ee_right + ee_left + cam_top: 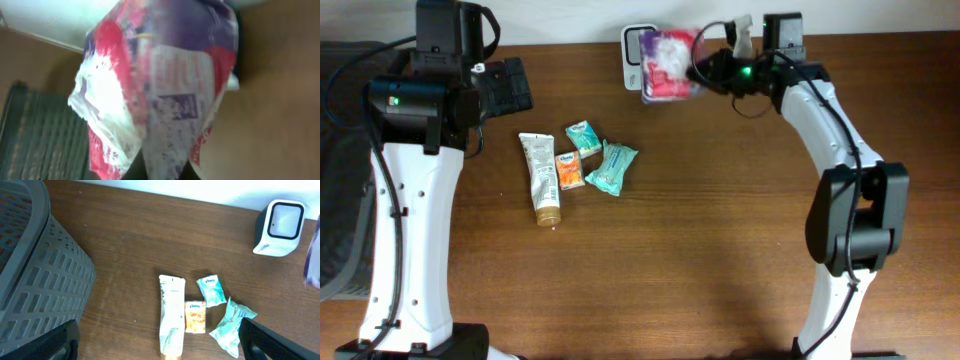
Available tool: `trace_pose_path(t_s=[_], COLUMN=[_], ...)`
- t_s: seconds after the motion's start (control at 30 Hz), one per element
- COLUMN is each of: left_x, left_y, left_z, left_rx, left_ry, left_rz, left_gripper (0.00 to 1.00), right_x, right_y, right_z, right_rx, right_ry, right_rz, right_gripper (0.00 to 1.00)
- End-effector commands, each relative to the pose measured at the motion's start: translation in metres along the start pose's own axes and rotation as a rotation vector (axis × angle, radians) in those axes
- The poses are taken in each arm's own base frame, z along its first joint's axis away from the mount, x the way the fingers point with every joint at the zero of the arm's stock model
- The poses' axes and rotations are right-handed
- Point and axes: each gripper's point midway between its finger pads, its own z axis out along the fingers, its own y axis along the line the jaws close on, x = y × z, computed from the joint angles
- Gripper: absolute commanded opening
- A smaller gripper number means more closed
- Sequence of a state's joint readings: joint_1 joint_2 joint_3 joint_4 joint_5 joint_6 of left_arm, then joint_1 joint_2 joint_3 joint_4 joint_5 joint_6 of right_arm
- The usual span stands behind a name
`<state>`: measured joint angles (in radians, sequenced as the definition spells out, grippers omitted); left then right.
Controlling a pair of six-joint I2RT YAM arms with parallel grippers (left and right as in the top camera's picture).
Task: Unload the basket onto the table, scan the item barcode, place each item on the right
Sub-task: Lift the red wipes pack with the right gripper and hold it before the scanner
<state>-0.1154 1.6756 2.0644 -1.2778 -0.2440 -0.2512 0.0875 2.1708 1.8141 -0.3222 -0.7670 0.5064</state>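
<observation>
Two arms stand at this brown worktop (720,250), and the right one has the job in hand. My right pincer (703,68) is clamped together on a crinkly purple, pink and white packet (668,60), holding it against or just in front of the white scanner (636,48) at the far edge. I cannot tell whether they touch. I judge this to be the presenting step. Blurred print fills my right wrist view, and I cannot tell whether a barcode faces the window, so the next move likely calls for small wrist turns until the code meets the glass squarely. My left pincer (510,88) hangs wide apart and empty, well away. Counted: one scanner, one held packet, one grey basket (35,270) at the left, and four loose items lying close together: one white tube (542,178), one orange sachet (570,171) and two teal tissue packs (584,137), (611,167).
</observation>
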Motion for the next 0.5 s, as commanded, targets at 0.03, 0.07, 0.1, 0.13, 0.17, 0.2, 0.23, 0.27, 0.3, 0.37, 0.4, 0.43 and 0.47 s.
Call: trace_pose_path(t_s=[0.03,0.07,0.1,0.13,0.17,0.2,0.23,0.27,0.3,0.37,0.4,0.43,0.47], left_x=[-0.001,-0.002,-0.002,-0.001,-0.002,-0.001,-0.001,-0.001,-0.001,-0.002,-0.001,-0.002,-0.002], left_y=[0.004,0.004,0.004,0.004,0.004,0.004,0.004,0.004,0.004,0.004,0.004,0.004,0.004], left_z=[-0.002,-0.002,-0.002,-0.002,-0.002,-0.002,-0.002,-0.002,-0.002,-0.002,-0.002,-0.002,-0.002], left_rx=[-0.010,-0.010,-0.010,-0.010,-0.010,-0.010,-0.010,-0.010,-0.010,-0.010,-0.010,-0.010,-0.010], left_ry=[-0.008,-0.008,-0.008,-0.008,-0.008,-0.008,-0.008,-0.008,-0.008,-0.008,-0.008,-0.008,-0.008], left_rz=[-0.013,-0.013,-0.013,-0.013,-0.013,-0.013,-0.013,-0.013,-0.013,-0.013,-0.013,-0.013,-0.013], left_gripper=[0.99,0.99,0.99,0.99,0.99,0.99,0.99,0.99,0.99,0.99,0.99,0.99,0.99], right_x=[-0.024,-0.025,-0.027,-0.028,-0.028,-0.031,-0.035,-0.038,-0.045,-0.065,-0.081,-0.097,-0.108], right_y=[0.029,0.026,0.023,0.019,0.016,0.014,0.015,0.016,0.017,0.015,0.011,0.002,-0.013], right_z=[0.039,0.046,0.055,0.061,0.064,0.062,0.060,0.057,0.049,0.022,-0.003,-0.033,-0.060], right_rx=[0.024,0.027,0.016,0.004,0.000,0.004,-0.001,-0.009,-0.020,-0.033,-0.041,-0.042,-0.017], right_ry=[-0.183,-0.201,-0.222,-0.232,-0.237,-0.247,-0.258,-0.264,-0.276,-0.312,-0.341,-0.372,-0.395], right_rz=[0.070,0.092,0.109,0.107,0.106,0.101,0.077,0.071,0.066,0.063,0.061,0.073,0.106], right_gripper=[0.04,0.04,0.04,0.04,0.04,0.04,0.04,0.04,0.04,0.04,0.04,0.04,0.04])
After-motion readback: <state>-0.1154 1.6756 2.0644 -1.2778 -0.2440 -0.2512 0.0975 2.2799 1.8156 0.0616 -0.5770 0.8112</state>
